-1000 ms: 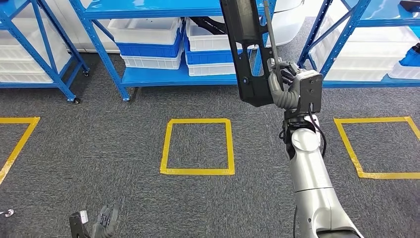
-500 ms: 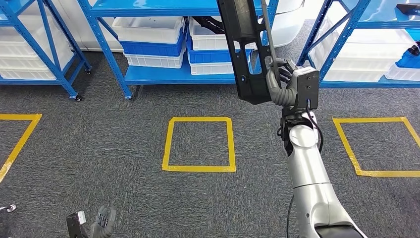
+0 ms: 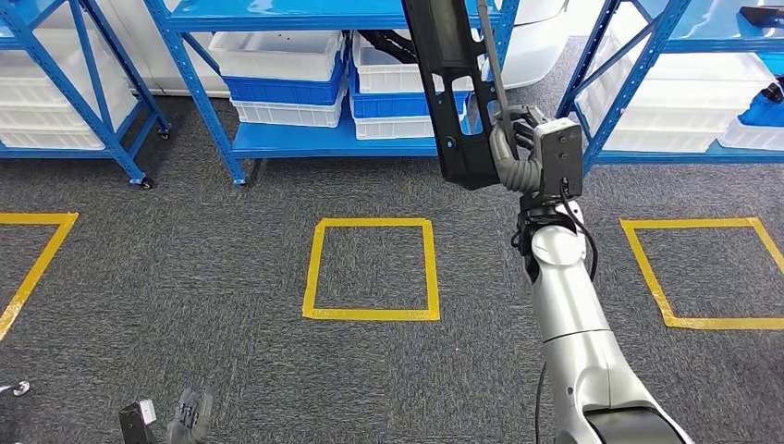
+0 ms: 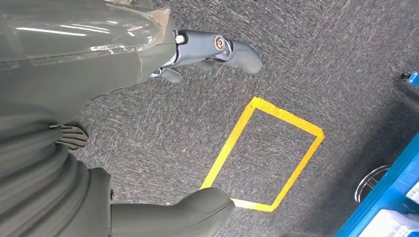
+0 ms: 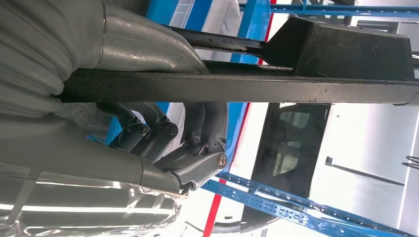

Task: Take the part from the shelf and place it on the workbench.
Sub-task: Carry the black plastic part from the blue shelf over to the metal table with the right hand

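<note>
Dark grey carpet covers the floor, marked with yellow tape squares [image 3: 371, 270], and blue steel shelving racks [image 3: 305, 139] loaded with white and blue plastic bins [image 3: 283, 74] line the far side.

Over the last second the long black flat metal part [image 3: 450, 88] with small holes has drifted a little up and to the left in the head view, and the right hand [image 3: 518, 153] carrying it has risen with it — while the racks have shifted slightly as well, so some of that change looks like the robot's own body moving. I read this as the carrying stage: the part is already off the shelf and in the air, held upright in front of the racks, with no counter in sight yet, so the placing step is not yet done.

The silver right arm [image 3: 573, 314] reaches up and forward, its wrist bent so the part stands nearly vertical. In the right wrist view the dark fingers [image 5: 197, 123] curl around the edge of the part from below, with the thick grey thumb pressing on the opposite face — a firm wrap.

The left hand [image 3: 189, 416] hangs low beside the body over the carpet; its fingers [image 4: 217, 47] lie loosely apart and hold nothing.
</note>
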`<action>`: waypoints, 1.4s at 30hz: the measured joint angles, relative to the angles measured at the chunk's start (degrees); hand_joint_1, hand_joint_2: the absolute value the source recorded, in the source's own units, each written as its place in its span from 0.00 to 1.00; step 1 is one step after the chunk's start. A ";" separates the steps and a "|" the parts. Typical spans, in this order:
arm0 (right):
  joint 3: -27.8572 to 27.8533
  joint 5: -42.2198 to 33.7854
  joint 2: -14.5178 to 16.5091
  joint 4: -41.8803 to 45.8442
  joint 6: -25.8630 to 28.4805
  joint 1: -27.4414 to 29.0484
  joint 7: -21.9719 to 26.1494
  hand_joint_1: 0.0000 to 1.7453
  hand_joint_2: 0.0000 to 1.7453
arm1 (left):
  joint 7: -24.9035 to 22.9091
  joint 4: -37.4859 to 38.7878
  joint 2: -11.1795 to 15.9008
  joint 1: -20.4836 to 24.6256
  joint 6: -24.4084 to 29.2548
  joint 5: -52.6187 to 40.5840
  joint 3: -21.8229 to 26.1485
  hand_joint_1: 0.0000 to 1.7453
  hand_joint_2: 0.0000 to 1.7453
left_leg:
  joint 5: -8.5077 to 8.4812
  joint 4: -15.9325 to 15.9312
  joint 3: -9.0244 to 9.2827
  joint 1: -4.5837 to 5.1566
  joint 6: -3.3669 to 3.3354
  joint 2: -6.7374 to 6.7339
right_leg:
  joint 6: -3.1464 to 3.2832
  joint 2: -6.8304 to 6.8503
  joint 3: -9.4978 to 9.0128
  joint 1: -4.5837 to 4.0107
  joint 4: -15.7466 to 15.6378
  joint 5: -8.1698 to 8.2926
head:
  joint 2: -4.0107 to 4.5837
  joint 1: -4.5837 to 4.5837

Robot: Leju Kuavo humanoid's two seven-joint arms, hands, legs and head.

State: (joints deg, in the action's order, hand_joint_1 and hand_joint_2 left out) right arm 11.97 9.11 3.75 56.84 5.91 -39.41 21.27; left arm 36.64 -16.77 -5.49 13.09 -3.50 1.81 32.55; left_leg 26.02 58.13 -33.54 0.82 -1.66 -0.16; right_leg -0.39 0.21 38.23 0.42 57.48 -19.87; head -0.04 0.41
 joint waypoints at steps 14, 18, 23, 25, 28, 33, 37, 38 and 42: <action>0.53 0.21 -0.02 -1.05 0.17 0.11 0.01 1.00 1.00 | 0.28 0.13 -0.10 -0.39 -0.02 0.50 -0.02 0.00 1.00 | -3.20 -1.43 -1.50 -1.68 -0.42 1.85 | -2.66 -0.51 0.83 1.52 9.24 -6.85 | 0.00 -0.47; 0.62 0.26 -0.16 -1.30 0.13 0.03 0.00 1.00 1.00 | 0.42 0.15 -0.01 -0.38 -0.02 0.53 -0.02 0.00 1.00 | -3.45 -0.91 -2.42 -1.93 1.44 3.09 | -2.28 -1.89 -4.56 1.14 0.88 -5.60 | 0.00 -0.30; 0.83 0.29 0.07 -1.39 0.10 -0.17 0.01 1.00 1.00 | 0.48 0.22 -0.08 -0.64 -0.02 0.52 -0.02 0.00 1.00 | -1.94 1.21 -3.70 -2.51 2.61 2.08 | 0.15 -0.60 -4.41 1.24 0.08 -4.50 | 0.00 0.12; 0.84 0.26 0.16 -1.42 0.10 -0.20 0.01 1.00 1.00 | 0.49 0.23 -0.05 -0.63 -0.02 0.53 -0.02 0.00 1.00 | 2.36 8.35 -6.73 -2.53 2.96 0.82 | 0.92 0.12 -4.09 1.18 -0.01 -4.16 | 0.00 0.39; 0.85 0.24 0.15 -1.64 0.09 -0.11 -0.01 1.00 1.00 | 0.50 0.29 -0.04 -0.78 0.04 0.61 -0.02 0.00 1.00 | 5.75 16.31 -9.69 -2.56 3.29 0.45 | 1.08 1.41 -3.45 1.09 0.01 -3.70 | 0.00 0.57; 0.84 0.27 0.11 -1.86 -0.34 -0.53 -0.01 1.00 1.00 | 0.70 0.30 0.01 -0.48 0.11 0.97 -0.02 0.00 1.00 | 1.02 0.75 0.47 -2.37 2.65 -2.96 | -0.07 3.63 -2.95 0.67 0.34 -3.17 | 0.00 0.64; 0.89 0.28 0.27 -1.97 -0.62 -1.14 0.04 1.00 1.00 | 0.82 0.31 -0.03 -0.48 0.22 1.11 -0.02 0.00 1.00 | -0.18 -0.36 0.25 -1.78 0.82 -1.42 | -1.69 4.66 -2.72 0.40 0.43 -3.03 | 0.00 0.08; 0.90 0.31 0.25 -2.00 -0.68 -1.16 0.06 1.00 1.00 | 0.82 0.31 -0.04 -0.53 0.29 1.16 -0.02 0.00 1.00 | -0.62 -0.52 0.19 -1.77 0.27 -0.91 | -1.82 3.85 -2.07 0.50 1.68 -3.81 | 0.00 0.02; 0.95 0.47 -0.05 -2.38 -0.75 -0.83 0.20 1.00 1.00 | 0.81 0.32 -0.01 -0.62 0.42 1.45 -0.02 0.00 1.00 | -1.45 -0.64 -0.48 -1.56 -0.83 1.32 | -1.35 0.32 4.10 0.53 15.70 -10.13 | 0.00 -0.44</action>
State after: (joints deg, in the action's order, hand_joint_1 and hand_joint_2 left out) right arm 12.92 9.58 3.70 54.47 5.16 -40.24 21.46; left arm 37.45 -16.45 -5.50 12.46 -3.08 3.26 32.52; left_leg 24.57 57.49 -34.02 -0.74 -2.50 1.16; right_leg -1.75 0.53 42.33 0.95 73.18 -29.99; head -0.04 -0.03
